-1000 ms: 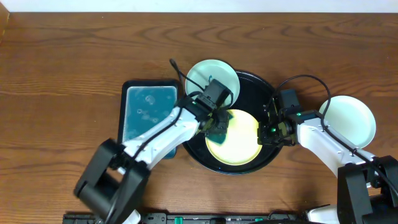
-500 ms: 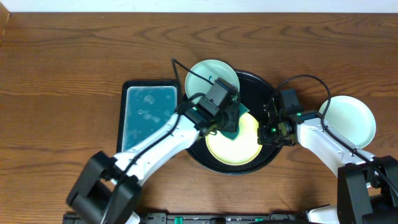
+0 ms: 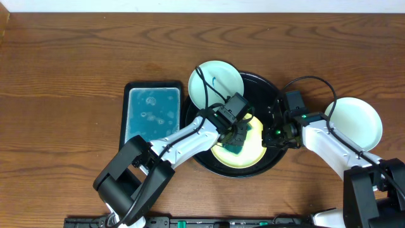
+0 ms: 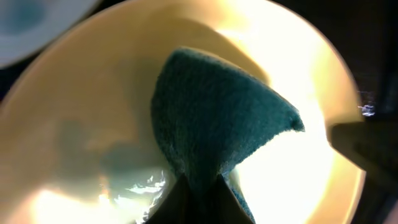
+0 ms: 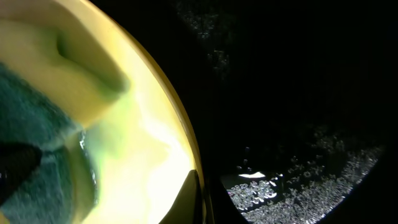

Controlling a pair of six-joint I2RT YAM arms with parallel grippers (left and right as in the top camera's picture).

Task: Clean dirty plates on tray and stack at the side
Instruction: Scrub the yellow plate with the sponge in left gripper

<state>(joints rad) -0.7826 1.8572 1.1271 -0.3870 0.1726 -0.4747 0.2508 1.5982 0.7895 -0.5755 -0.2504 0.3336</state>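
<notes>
**Wipe stroke crosses yellow plate; R grip steady**

Change, L to R: basin (image 3: pixel 152 114) of blue-green water sits as before, left of tray (image 3: pixel 271 90). Mint plate (image 3: pixel 212 79) on the tray's far-left rim hasn't moved; a small teal mark is on it, so prob. not yet cleaned. L gripper (image 3: pixel 235 136), pinched tight on the teal cloth (image 3: pixel 233 145), was at the left side of the yellow plate (image 3: pixel 250 157) a sec ago, swung to its far edge, and now presses near the middle. So this is mid-scrub, one sweep across the face. R gripper (image 3: pixel 272 134) hasn't shifted; it is clamped on the plate's right rim, bracing it. 2nd mint plate (image 3: pixel 357 120) lies off the tray at far right, looks clean, likely the stack spot.

Judgement: one plate done, yellow in hand, mint one left.

Views: overhead gives layout only. L wrist shows the cloth (image 4: pixel 211 124) bunched to a peak, wet glare beside it on the plate (image 4: pixel 81 124), and no obvious smears, though glare hides much. R wrist shows the rim (image 5: pixel 180 124) running between its jaws, and droplets on the tray (image 5: pixel 298 168), which overhead misses.
</notes>
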